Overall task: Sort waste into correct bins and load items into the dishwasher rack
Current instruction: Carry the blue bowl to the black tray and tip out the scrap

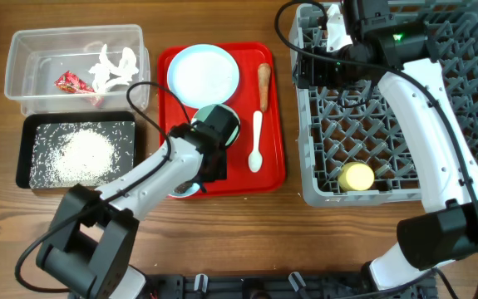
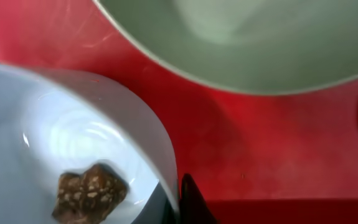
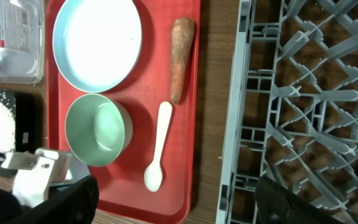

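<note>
Overhead, my left gripper (image 2: 180, 204) hangs close over the flat red serving tray (image 1: 273, 166) at centre frame. Its dark tips sit right at the rim of the pale blue bowl (image 2: 42, 137), and they clamp that rim. A small dark brown lump (image 2: 89, 193) lies inside the bowl, at the lower left of the left wrist view. The pale green bowl (image 3: 98, 132) stands just above it on the tray. My right gripper (image 3: 190, 205) hovers by the upper left corner of the large square grey plastic rack (image 1: 322, 141), fingers spread wide and holding nothing. Also on the tray are a pale blue round plate (image 1: 204, 75) at the top, an orange-brown carrot-like stick (image 1: 264, 81) along the right edge, and a white plastic spoon (image 1: 256, 143) just below the stick. A small yellow cup (image 1: 356, 176) sits in the rack's lower left. At upper left of frame, the clear plastic rectangular tub (image 1: 22, 50) holds a red-and-white crumpled wrapper (image 1: 71, 81) and white crumpled scraps (image 1: 110, 66). The black rectangular tray (image 1: 27, 124) below it holds white rice grains (image 1: 79, 154).
</note>
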Robot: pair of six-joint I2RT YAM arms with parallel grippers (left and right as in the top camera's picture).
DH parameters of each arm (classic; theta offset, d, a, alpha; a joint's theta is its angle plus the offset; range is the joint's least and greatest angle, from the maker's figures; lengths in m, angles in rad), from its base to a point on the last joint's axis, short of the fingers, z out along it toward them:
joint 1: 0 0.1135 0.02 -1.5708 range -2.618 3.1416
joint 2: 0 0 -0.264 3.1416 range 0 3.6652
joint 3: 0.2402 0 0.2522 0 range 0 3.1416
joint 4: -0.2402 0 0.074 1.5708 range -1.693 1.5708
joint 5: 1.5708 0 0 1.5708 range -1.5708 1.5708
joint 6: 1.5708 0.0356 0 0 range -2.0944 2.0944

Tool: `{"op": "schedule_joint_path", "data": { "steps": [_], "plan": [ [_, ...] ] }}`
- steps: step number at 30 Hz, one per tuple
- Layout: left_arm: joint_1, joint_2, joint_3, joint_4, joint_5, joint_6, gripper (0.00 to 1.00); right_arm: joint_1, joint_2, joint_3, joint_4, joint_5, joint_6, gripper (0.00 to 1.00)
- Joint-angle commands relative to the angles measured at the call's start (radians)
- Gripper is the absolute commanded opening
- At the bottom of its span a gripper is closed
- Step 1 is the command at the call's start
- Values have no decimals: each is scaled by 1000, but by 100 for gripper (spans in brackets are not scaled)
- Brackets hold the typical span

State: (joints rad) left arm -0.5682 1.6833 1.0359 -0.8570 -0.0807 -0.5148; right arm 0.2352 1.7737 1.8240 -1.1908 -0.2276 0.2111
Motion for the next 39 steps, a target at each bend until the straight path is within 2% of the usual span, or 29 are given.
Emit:
{"op": "schedule_joint_path", "data": {
  "steps": [1,5,9,13,18,19,20,26,29,32,36,39],
  "plan": [
    [42,-45,190,-151,32,-2,4,3,13,13,2,5,2,82],
    [141,-103,370,-286,49,44,4,3,13,13,1,5,0,82],
    [315,-170,401,-303,207,143,4,3,13,13,2,5,-1,82],
    [621,-172,393,-341,557,413,4,3,13,13,6,5,0,81],
    [938,-146,327,-343,1071,910,4,3,13,13,8,5,-2,82],
    [993,-138,304,-333,1135,995,4,3,13,13,9,5,-1,82],
    [1036,-129,283,-316,1176,1027,4,3,13,13,12,4,-1,82],
    [1306,24,175,-223,1452,1032,4,3,14,13,8,1,1,82],
    [1401,124,172,-211,1534,1031,4,3,14,13,4,1,2,82],
    [1468,259,172,-201,1574,1006,4,3,14,13,5,1,3,82],
    [1482,399,172,-201,1624,952,4,3,14,13,9,1,3,82],
    [1480,426,172,-201,1658,905,4,3,14,13,8,1,6,82]
  ]
}}
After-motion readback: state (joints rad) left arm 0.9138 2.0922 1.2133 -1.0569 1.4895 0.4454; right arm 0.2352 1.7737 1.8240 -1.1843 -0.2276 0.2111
